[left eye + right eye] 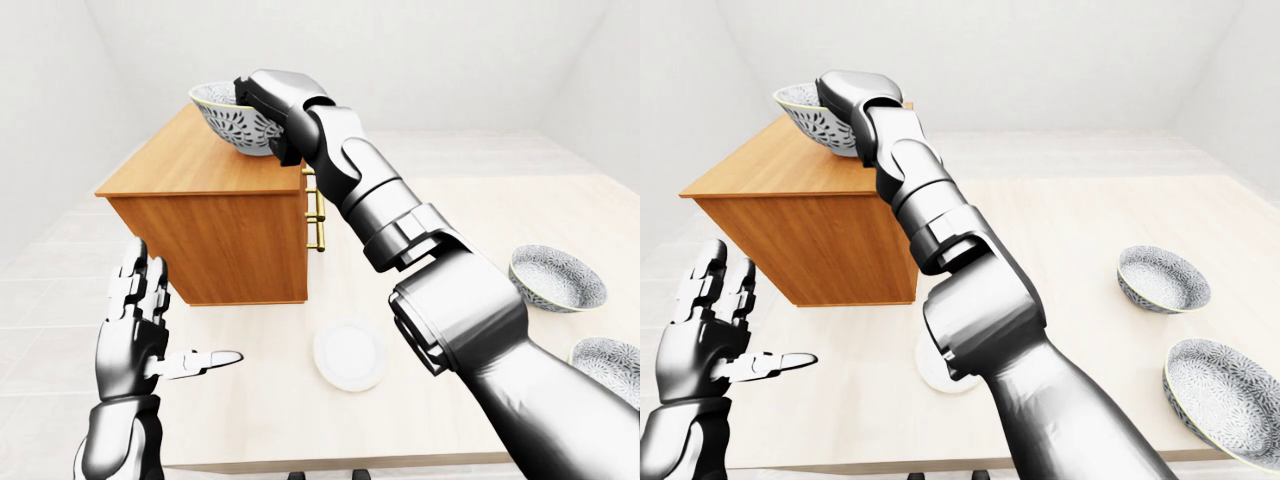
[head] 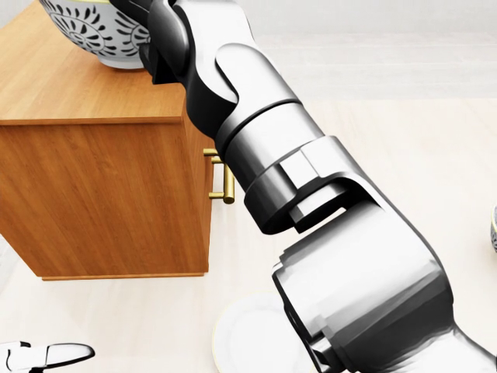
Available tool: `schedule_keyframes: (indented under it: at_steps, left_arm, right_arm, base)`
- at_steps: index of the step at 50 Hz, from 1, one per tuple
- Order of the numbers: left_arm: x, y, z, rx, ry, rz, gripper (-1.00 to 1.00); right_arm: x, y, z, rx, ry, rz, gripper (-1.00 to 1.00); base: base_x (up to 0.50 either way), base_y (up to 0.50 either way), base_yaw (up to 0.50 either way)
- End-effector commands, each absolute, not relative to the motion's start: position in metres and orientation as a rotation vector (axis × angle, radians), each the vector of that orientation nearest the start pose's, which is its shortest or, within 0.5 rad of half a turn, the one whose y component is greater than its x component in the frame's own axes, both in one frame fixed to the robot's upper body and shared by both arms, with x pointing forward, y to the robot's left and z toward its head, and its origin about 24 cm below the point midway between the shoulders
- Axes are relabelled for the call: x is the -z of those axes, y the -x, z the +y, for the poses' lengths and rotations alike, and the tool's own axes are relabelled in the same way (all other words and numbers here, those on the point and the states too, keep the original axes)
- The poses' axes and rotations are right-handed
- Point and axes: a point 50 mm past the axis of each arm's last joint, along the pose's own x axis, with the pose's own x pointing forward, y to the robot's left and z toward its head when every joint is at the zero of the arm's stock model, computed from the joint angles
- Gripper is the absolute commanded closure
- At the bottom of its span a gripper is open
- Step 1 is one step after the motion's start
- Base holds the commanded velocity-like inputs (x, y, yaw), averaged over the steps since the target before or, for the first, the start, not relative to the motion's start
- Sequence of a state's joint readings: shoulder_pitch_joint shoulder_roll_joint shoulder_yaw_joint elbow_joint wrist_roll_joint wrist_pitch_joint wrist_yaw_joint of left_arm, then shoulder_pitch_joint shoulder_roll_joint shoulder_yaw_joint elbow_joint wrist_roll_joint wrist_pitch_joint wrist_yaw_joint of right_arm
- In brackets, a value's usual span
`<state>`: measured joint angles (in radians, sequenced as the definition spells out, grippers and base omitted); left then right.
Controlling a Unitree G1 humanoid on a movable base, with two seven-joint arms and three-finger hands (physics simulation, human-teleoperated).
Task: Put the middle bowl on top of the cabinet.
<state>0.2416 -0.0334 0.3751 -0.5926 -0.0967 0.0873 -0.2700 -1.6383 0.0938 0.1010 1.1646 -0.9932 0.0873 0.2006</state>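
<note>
The patterned middle bowl [image 1: 228,122] is over the right part of the wooden cabinet [image 1: 190,165] top. Its base sits at or just above the wood, and I cannot tell whether it touches. My right hand [image 1: 264,104] is shut on the bowl's right rim, with the arm stretched up across the middle of the view. The head view shows the bowl [image 2: 95,33] at its top left, cut off by the edge. My left hand [image 1: 140,325] hangs open at the lower left with fingers spread, holding nothing.
Two other patterned bowls [image 1: 1162,278] [image 1: 1230,392] sit on the pale table [image 1: 1070,230] at the right. A white plate [image 1: 348,355] lies below the cabinet, next to my right forearm. Brass handles [image 2: 225,185] are on the cabinet's right face.
</note>
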Motion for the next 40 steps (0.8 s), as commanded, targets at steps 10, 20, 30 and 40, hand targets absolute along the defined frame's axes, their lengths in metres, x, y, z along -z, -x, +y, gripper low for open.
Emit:
schedule_keyframes:
  at_steps: [10, 20, 30, 40]
  left_arm:
    - [-0.1215, -0.1824, 0.2230, -0.124, -0.052, -0.287, -1.00]
    - [-0.1199, -0.1836, 0.2221, -0.121, -0.050, -0.280, -1.00]
    - [-0.1210, -0.1835, 0.2220, -0.122, -0.051, -0.284, -1.00]
    - [-0.1201, -0.1832, 0.2219, -0.122, -0.051, -0.280, -1.00]
  right_arm:
    - [-0.3210, -0.3852, 0.0429, -0.333, 1.260, -0.465, 1.00]
    - [-0.3238, -0.3839, 0.0442, -0.334, 1.264, -0.473, 1.00]
    - [-0.3275, -0.3822, 0.0453, -0.335, 1.269, -0.483, 1.00]
    - [-0.3283, -0.3812, 0.0466, -0.337, 1.274, -0.489, 1.00]
  base:
    - [0.00, 0.00, 0.00]
    - [0.00, 0.00, 0.00]
    - [0.00, 0.00, 0.00]
    - [0.00, 0.00, 0.00]
